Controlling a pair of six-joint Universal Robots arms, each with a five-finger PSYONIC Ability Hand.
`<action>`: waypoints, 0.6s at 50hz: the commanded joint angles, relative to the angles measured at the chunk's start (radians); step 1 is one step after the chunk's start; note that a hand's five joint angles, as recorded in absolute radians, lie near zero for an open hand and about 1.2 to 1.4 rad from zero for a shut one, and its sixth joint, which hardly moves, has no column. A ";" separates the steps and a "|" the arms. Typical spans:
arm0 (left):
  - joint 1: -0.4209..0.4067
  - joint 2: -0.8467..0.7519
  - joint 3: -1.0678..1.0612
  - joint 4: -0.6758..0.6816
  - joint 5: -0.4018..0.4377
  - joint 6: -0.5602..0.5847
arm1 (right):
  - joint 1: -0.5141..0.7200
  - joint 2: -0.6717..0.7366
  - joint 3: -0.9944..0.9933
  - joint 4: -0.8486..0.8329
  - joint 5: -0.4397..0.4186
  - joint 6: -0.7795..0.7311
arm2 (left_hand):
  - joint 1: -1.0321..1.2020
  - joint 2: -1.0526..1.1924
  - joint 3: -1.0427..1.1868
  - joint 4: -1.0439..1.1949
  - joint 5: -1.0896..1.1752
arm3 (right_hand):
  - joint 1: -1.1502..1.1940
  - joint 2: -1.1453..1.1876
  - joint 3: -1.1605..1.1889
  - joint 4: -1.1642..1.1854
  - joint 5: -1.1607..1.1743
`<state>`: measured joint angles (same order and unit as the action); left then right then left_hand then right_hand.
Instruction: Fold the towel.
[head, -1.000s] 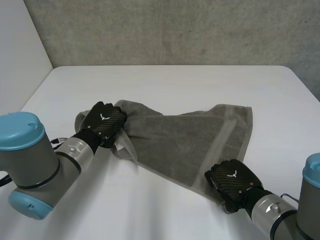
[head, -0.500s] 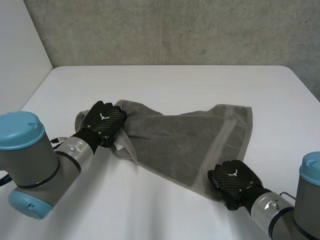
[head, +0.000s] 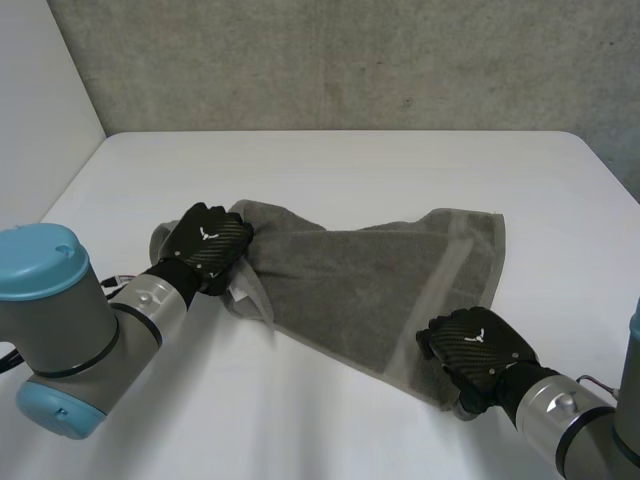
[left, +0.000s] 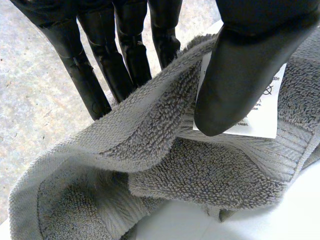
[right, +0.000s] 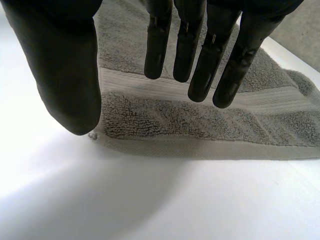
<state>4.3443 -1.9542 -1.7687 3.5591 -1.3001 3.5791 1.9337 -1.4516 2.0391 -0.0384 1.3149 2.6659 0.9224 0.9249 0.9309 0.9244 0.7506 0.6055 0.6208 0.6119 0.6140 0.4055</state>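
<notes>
Edging along the towel's (head: 370, 280) near corner, right hand (head: 476, 352) is hovering, fingers apart, readying a grasp; left hand (head: 206, 246) is clamping the opposite corner for folding.

My right hand (head: 476, 352) has shifted a little to the right and farther from me, so less of it now lies over the near right corner of the towel (head: 350, 285). Its back turns more toward the left than a second ago. My right arm (head: 565, 425) has swung out to the right with it. My straight fingers (right: 206, 60) now hang above the towel's banded edge.
</notes>
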 joint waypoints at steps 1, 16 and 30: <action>0.000 0.000 0.000 0.001 0.001 0.000 | -0.013 -0.003 0.024 0.012 -0.016 -0.055 | -0.016 -0.019 -0.025 -0.018 -0.019 | -0.033 -0.048 -0.040 -0.042 -0.008; 0.000 0.000 -0.001 0.001 0.001 0.000 | -0.025 0.096 0.033 -0.070 -0.031 -0.074 | -0.025 -0.027 -0.033 -0.027 -0.028 | 0.043 0.028 0.037 0.035 0.069; 0.000 0.000 -0.001 0.001 0.001 0.000 | -0.024 0.112 0.023 -0.103 -0.031 -0.070 | -0.045 -0.048 -0.054 -0.047 -0.048 | 0.146 0.131 0.139 0.137 0.171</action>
<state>4.3443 -1.9543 -1.7702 3.5604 -1.2993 3.5790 1.9084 -1.3511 2.0645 -0.1348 1.2837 2.5942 0.8896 0.8927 0.8994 0.8916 0.7140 0.7248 0.7243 0.7351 0.7334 0.5603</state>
